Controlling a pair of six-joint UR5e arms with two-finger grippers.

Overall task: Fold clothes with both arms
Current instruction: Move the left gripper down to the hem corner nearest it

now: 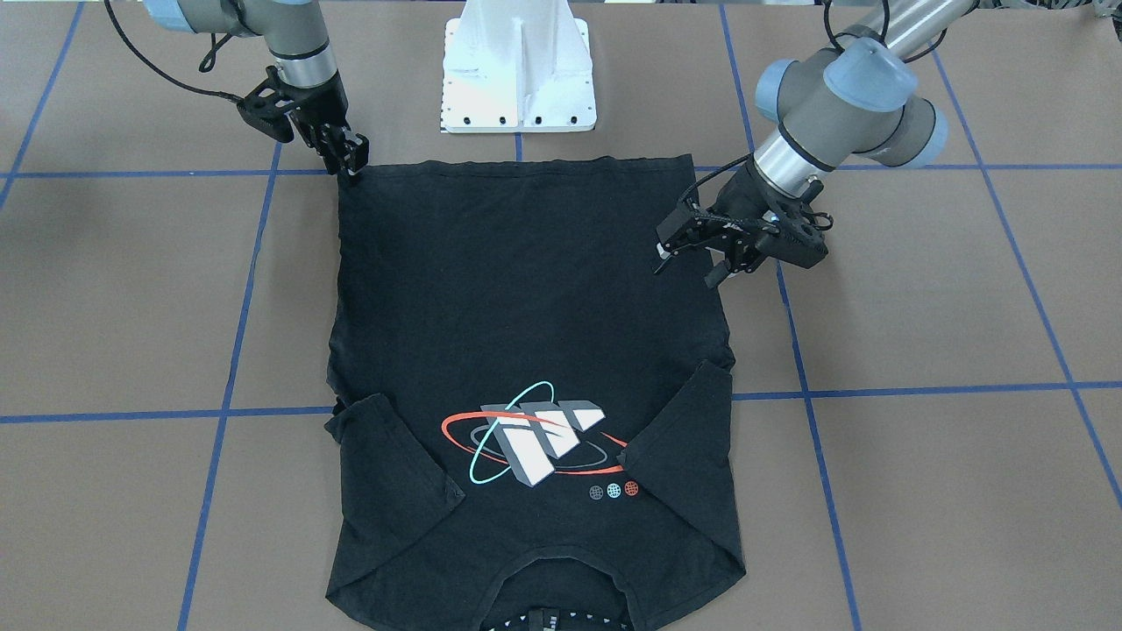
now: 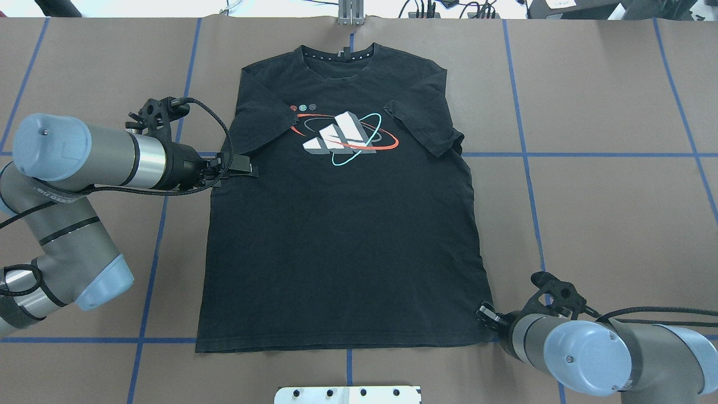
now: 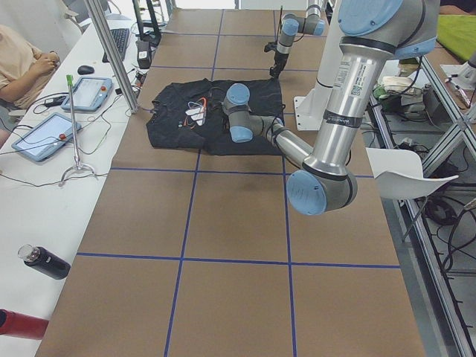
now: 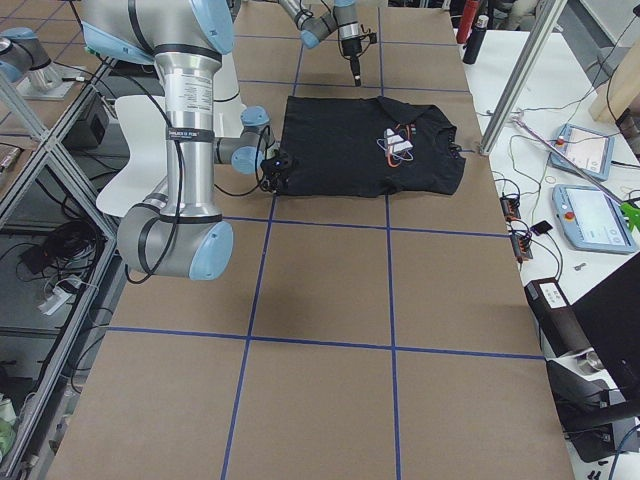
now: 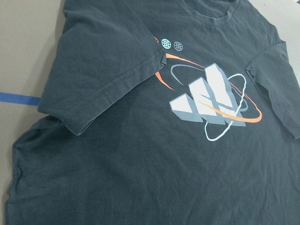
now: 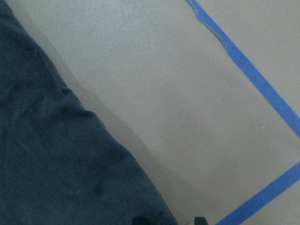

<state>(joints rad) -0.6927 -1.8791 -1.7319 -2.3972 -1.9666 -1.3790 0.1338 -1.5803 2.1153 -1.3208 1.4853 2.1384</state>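
Note:
The black T-shirt (image 1: 526,289) (image 2: 348,235) lies flat and face up on the brown table, its red, teal and white-grey graphic (image 2: 345,134) showing and its collar on the far side from the robot. Both sleeves lie angled in over the chest. My left gripper (image 1: 688,267) (image 2: 249,168) hovers open over the shirt's side edge just below the sleeve. The left wrist view shows the graphic (image 5: 211,103) but no fingers. My right gripper (image 1: 351,171) (image 2: 483,313) is closing at the hem corner, with the shirt's edge (image 6: 47,164) running between its fingertips (image 6: 199,220).
The white base mount (image 1: 519,70) stands just behind the hem. Blue tape lines (image 2: 527,154) grid the table. Along the far table edge are a metal post (image 3: 111,52), tablets (image 3: 85,93), a bottle (image 3: 44,262) and a seated person (image 3: 22,59).

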